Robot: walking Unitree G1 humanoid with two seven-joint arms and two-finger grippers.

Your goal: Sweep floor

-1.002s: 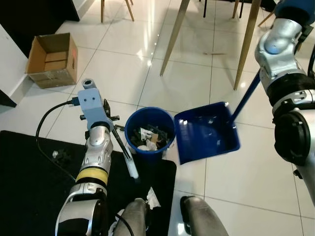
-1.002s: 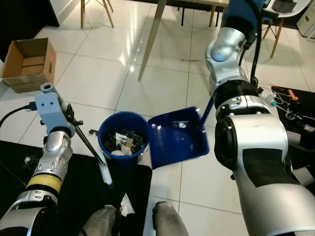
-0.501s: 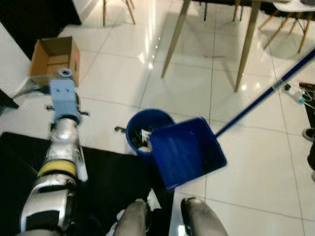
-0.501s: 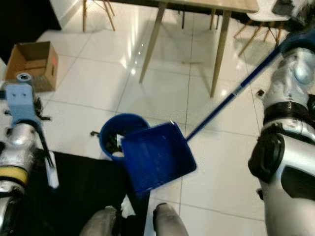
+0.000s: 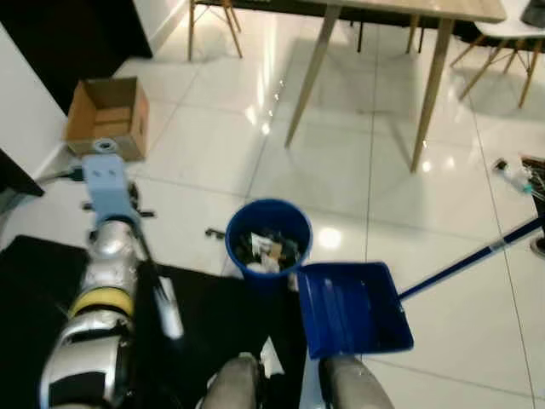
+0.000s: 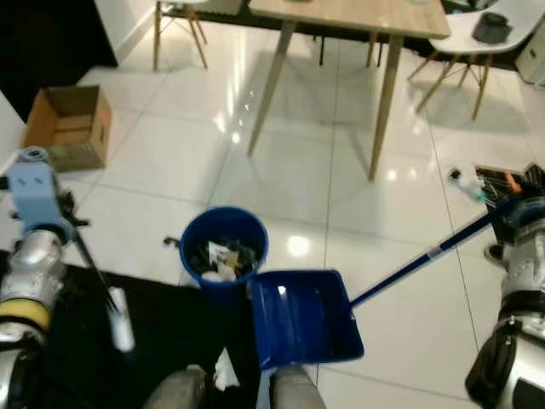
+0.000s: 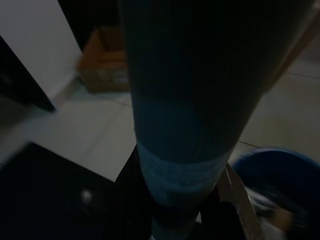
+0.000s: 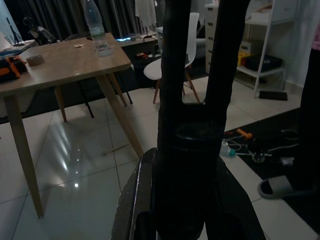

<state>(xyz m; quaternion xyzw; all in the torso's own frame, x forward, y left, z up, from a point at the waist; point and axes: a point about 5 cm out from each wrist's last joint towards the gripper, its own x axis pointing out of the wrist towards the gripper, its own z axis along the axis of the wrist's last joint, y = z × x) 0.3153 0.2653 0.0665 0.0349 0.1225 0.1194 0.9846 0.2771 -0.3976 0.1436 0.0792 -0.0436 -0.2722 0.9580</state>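
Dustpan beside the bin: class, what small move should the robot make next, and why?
Probably lower the dustpan flat onto the white floor tiles. It looks emptied, the bin already holds debris, and the right gripper holds its long handle, so sweeping could resume.

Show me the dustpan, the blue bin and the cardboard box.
dustpan (image 6: 302,322), right eye view, middle of its tray
blue bin (image 5: 294,228), left eye view, its rim
cardboard box (image 5: 108,113), left eye view, its open inside

You have an open cardboard box (image 5: 106,118) by the wall. Ahead stands a wooden table (image 6: 358,14), with a white chair (image 6: 477,38) beside it.
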